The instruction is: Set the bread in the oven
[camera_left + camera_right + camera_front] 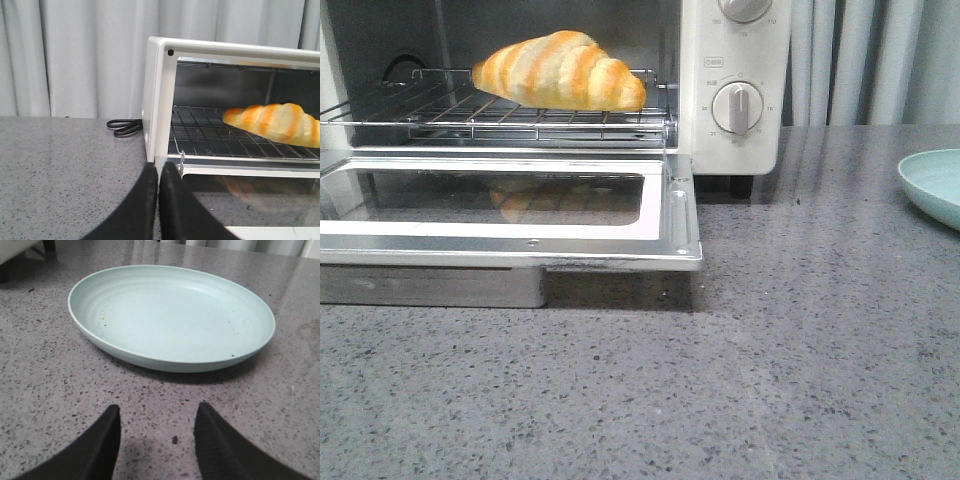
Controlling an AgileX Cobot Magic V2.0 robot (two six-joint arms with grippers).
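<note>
The bread [563, 70], golden-orange with cream stripes, lies on the wire rack [440, 115] inside the white oven [735, 150]. The oven's glass door [665, 215] hangs open and flat. The bread also shows in the left wrist view [275, 124] on the rack. My left gripper [158, 167] is shut and empty, low over the counter just in front of the oven's left front corner. My right gripper [157, 410] is open and empty, over the counter near an empty pale green plate [170, 315]. Neither gripper shows in the front view.
The pale green plate [935, 185] sits at the right edge of the grey speckled counter. A black power cord [125, 127] lies beside the oven's left side. A grey curtain hangs behind. The open door juts out over the counter.
</note>
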